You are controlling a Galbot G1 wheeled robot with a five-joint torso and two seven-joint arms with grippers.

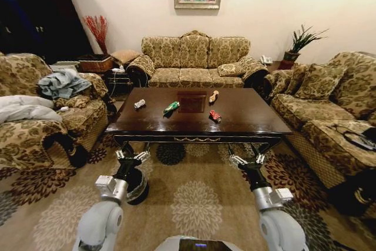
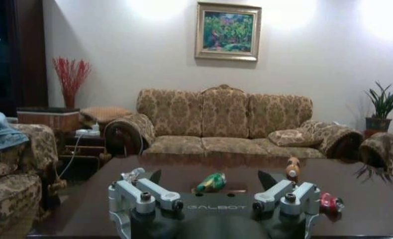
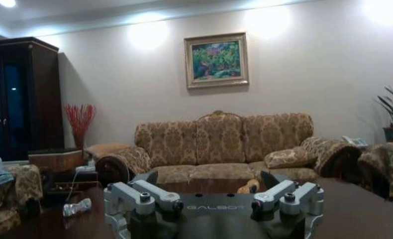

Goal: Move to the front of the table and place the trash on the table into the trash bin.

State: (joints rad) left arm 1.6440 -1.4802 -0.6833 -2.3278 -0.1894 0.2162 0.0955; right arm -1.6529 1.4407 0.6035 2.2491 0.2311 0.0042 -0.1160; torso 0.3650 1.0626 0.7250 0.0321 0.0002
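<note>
The dark wooden table (image 1: 249,119) stands just ahead of me. On it lies the trash: a silver wrapper (image 1: 139,104), a green wrapper (image 1: 171,107), a brown-orange bottle (image 1: 214,96) and a red wrapper (image 1: 215,116). My left gripper (image 1: 132,157) and right gripper (image 1: 247,160) hover open and empty before the table's front edge, higher than its top. The left wrist view shows the green wrapper (image 2: 211,182) straight ahead and the red wrapper (image 2: 329,201) beside a finger. A black round trash bin (image 1: 141,189) with a pale rim sits on the rug, partly hidden behind my left arm.
Patterned sofas ring the table: a three-seater (image 1: 194,60) behind, an armchair with clothes (image 1: 35,110) on the left, a sofa (image 1: 329,104) on the right. A wicker basket (image 1: 95,62) stands at the back left. Open rug (image 1: 197,204) lies between me and the table.
</note>
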